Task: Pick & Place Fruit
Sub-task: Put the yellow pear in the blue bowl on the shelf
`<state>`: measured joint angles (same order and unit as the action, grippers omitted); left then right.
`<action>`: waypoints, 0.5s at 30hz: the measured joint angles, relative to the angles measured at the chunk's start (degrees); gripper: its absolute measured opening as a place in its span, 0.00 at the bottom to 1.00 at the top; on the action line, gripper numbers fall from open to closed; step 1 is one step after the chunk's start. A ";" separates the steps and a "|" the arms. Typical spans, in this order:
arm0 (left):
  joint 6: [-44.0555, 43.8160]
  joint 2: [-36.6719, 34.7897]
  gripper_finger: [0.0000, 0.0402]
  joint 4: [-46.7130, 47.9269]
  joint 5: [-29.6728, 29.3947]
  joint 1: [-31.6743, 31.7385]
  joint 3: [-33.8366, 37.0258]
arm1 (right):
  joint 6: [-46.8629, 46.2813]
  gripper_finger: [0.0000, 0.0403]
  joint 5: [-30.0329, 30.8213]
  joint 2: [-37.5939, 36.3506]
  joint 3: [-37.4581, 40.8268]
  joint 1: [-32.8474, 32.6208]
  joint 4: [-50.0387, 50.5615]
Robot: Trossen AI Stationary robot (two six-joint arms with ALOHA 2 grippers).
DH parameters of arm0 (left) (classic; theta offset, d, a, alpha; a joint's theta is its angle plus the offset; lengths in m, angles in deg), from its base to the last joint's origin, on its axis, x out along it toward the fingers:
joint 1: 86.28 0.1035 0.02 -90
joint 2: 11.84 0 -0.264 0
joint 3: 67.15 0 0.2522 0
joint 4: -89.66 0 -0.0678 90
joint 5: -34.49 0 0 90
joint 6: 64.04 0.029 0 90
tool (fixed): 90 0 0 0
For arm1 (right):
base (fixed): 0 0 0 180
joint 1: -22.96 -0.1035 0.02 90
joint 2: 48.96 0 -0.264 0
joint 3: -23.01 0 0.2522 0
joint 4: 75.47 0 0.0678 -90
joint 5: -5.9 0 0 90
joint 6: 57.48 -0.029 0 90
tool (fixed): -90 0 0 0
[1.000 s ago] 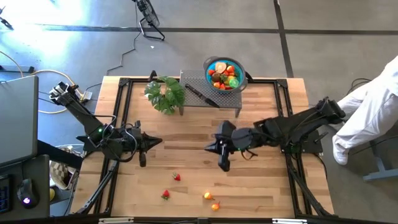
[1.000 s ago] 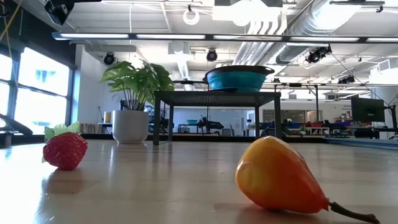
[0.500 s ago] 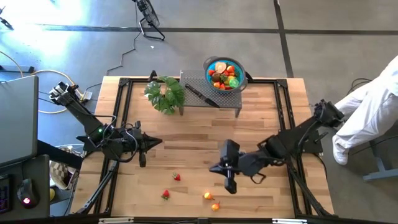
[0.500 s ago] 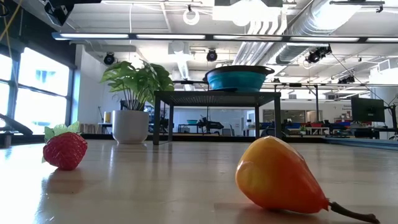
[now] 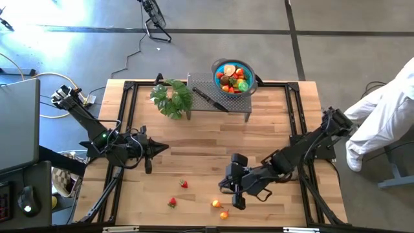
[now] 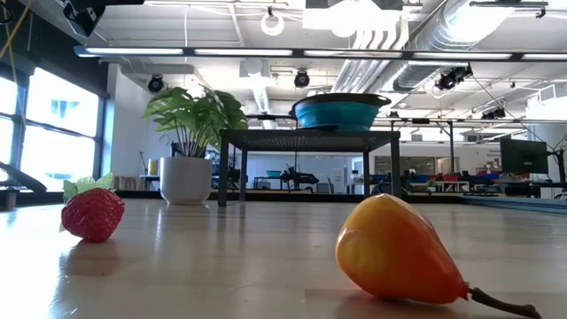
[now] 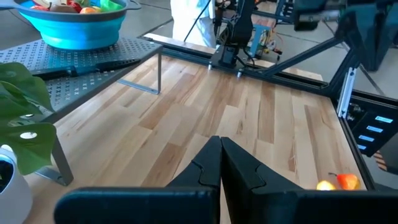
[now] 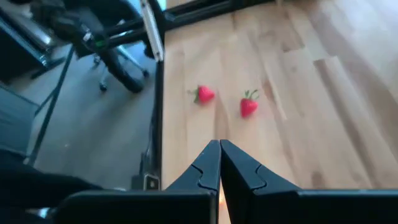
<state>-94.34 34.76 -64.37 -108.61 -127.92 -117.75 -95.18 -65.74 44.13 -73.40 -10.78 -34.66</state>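
A: Starting at the left, what could go wrong?

B: Little there. The left gripper (image 5: 148, 167) waits over the table's left half, its arm folded low, fingers pressed together and holding nothing. The trouble is further right. Two strawberries (image 5: 184, 184) lie on the near part of the wooden table (image 5: 207, 139), then an orange-yellow pear (image 5: 216, 204) with a second, similar-sized pear (image 5: 224, 215) touching or just beside it, close to the near edge.

A: And the right arm?

B: It reaches in from the far right, with the right gripper (image 5: 239, 204) held well above the table, near the pears. Its fingers are shut tight with nothing between them. If it descends like that, the closed tips would likely shove a rounded pear, which could roll off the near edge or knock its neighbour away. It would need to spread its fingers first.

A: Where must the fruit go?

B: Probably the blue bowl (image 5: 233, 77), already holding fruit, on the metal stand (image 5: 210, 98) at the far side.
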 joint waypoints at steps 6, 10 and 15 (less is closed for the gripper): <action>0.00 0.00 0.00 0.02 -0.04 0.01 0.01 | 0.90 0.03 -2.58 3.15 -0.02 0.07 -0.51; 0.00 0.00 0.00 0.02 -0.11 0.01 0.00 | 1.41 0.16 -3.78 4.29 -0.02 0.46 -0.75; 0.00 0.02 0.00 0.08 -0.13 0.00 0.00 | 3.34 0.41 -3.29 4.76 -0.02 0.47 -0.37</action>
<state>-94.34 34.79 -64.30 -108.75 -127.92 -117.75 -91.85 -69.03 48.89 -73.42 -10.31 -35.04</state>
